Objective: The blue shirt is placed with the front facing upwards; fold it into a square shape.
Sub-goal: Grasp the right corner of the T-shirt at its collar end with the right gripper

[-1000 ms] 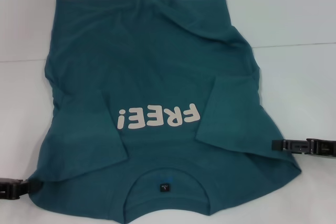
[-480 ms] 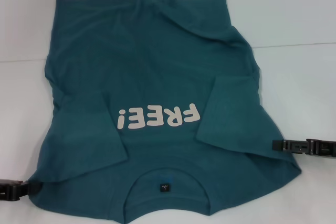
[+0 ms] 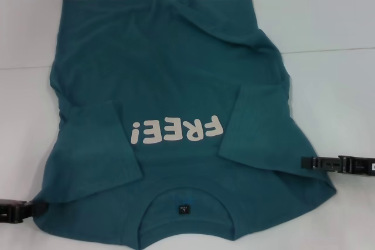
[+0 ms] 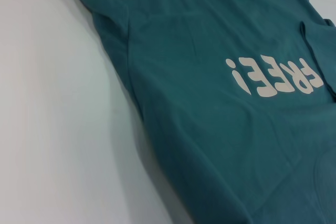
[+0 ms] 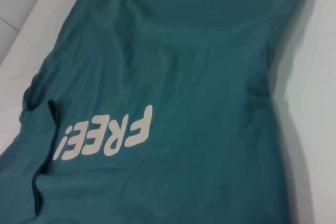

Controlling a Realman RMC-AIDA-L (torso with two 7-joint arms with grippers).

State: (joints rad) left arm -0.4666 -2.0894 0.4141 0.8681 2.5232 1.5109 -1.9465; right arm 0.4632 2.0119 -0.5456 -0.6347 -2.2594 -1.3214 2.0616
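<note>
Dark teal-blue short-sleeved cotton T-shirt (image 3: 176, 86) lies front-up on the white counter (image 3: 328, 21), off-white "FREE!" lettering (image 3: 177, 130) on the chest, neckline and small dark neck tag (image 3: 183, 208) at the near edge, hem at the far side. Both sleeves are folded inward over the body. Left gripper (image 3: 32, 209) sits low on the counter at the shirt's near-left shoulder corner, touching the fabric edge. Right gripper (image 3: 306, 163) sits at the shirt's right edge, beside the folded right sleeve. Can't tell for either gripper whether it's open or clamped on cloth.
</note>
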